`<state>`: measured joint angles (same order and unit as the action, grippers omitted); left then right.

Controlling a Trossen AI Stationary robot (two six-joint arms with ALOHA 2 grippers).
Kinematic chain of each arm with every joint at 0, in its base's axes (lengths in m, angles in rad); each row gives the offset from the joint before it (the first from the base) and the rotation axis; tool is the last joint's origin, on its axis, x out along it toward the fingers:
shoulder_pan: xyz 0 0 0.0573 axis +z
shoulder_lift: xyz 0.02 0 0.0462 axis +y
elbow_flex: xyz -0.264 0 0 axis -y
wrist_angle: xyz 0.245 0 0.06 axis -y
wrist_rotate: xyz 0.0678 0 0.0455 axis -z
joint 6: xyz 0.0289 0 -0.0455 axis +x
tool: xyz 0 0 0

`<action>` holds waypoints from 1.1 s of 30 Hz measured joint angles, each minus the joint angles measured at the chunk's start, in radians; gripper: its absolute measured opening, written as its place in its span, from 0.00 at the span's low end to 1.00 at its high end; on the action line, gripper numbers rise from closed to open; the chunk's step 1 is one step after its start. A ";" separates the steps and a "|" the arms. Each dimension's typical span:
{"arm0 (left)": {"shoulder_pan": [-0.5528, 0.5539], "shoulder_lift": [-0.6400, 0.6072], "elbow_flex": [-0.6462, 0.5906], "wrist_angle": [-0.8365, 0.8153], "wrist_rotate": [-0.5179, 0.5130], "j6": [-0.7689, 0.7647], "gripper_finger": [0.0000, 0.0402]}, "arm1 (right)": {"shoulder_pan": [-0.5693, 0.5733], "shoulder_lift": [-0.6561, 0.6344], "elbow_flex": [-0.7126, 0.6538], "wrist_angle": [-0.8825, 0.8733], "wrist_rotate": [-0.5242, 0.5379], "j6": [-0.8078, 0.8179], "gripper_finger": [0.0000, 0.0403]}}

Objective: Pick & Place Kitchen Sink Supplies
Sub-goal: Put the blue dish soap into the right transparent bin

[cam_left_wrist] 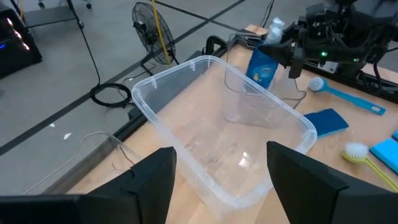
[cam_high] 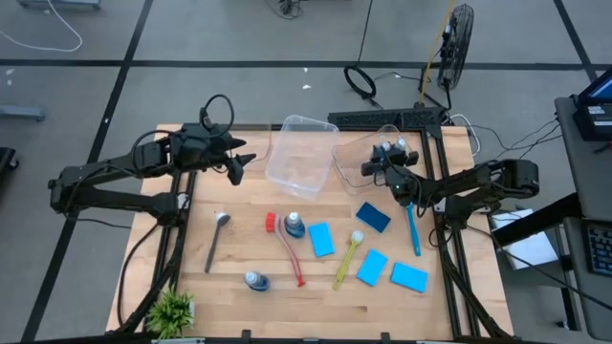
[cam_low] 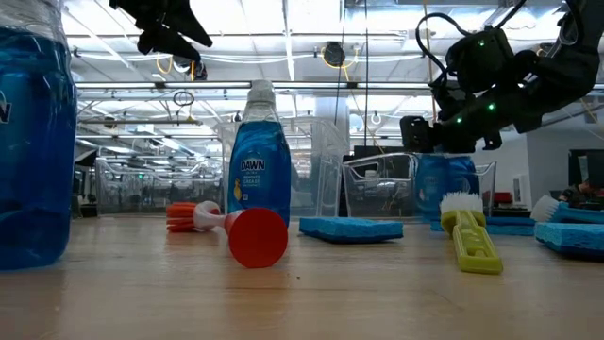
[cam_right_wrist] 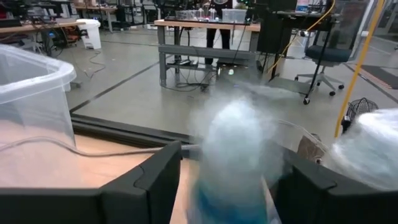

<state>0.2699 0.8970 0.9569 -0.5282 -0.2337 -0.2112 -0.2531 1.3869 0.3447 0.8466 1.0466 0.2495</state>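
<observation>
The right hand (cam_high: 390, 164) hangs over the right-hand clear bin (cam_high: 368, 155) at the far side of the tabletop (cam_high: 239, 258), its fingers standing apart either side of an upright bottle (cam_right_wrist: 239, 155) of blue liquid, cap up between them. They do not grip it yet. The left hand (cam_high: 234, 168) waits, fingers apart, just left of the other bin (cam_high: 298, 153).
</observation>
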 joint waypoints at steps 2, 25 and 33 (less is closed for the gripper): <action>0.000 0.000 0.000 0.000 0.000 0.002 0.63 | 0.000 0.000 0.000 -0.002 -0.001 0.000 0.55; 0.000 0.000 0.000 0.000 0.020 0.026 0.63 | 0.025 -0.205 0.000 0.243 -0.003 -0.438 0.58; 0.000 0.000 0.000 0.001 0.020 0.025 0.63 | 0.134 -0.410 0.000 0.331 -0.055 -0.653 0.54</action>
<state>0.2699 0.8970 0.9569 -0.5276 -0.2134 -0.1860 -0.1187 0.9772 0.3447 1.1778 0.9920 -0.4033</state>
